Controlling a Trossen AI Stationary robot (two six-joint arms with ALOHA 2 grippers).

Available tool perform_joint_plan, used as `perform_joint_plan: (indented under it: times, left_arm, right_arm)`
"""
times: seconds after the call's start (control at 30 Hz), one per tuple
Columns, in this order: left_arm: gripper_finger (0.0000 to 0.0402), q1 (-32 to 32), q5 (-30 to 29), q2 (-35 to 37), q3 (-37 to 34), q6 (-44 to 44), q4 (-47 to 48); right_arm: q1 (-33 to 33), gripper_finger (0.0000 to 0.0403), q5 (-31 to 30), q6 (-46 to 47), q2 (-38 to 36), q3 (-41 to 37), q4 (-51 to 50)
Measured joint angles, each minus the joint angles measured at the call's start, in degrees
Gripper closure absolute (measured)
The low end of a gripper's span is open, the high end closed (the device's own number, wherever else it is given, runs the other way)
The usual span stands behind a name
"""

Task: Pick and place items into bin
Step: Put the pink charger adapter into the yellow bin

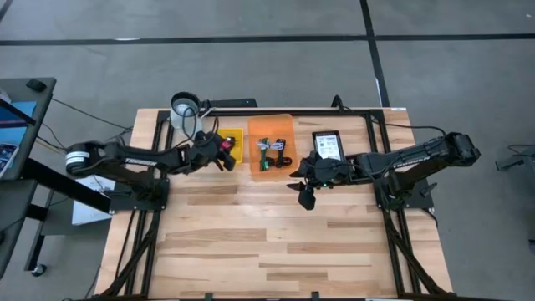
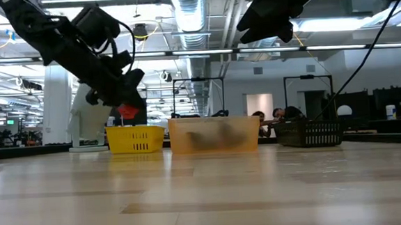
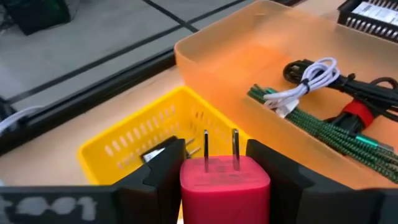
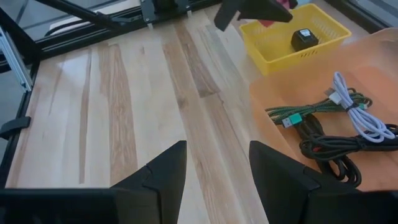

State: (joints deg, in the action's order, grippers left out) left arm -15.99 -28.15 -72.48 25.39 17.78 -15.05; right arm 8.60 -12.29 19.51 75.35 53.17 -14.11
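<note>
While the wooden worktop (image 1: 276,242) stays mostly bare, I've got the left gripper (image 3: 214,171) clamped on a red plug adapter (image 3: 224,183) above the yellow basket (image 3: 134,140); right gripper (image 4: 214,165) hangs apart, holding nothing, beside the orange bin (image 4: 292,93) of cables (image 4: 329,127).

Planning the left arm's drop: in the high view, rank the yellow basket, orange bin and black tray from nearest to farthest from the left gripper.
1. Yellow slotted plastic basket: right beside the left gripper.
2. Translucent orange plastic bin: next over, centre.
3. Black wire tray with its white card: farthest, by the right arm.
</note>
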Motion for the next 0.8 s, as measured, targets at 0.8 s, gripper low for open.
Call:
perform_joint_plan:
  times: [0.8]
  left_arm:
    - [0.023, -3.95, 2.37, -4.46, 0.0, -3.4, -7.95]
  right_arm:
    - [0.0, 0.0235, 0.06, -0.33, 0.0, 0.0, 0.0]
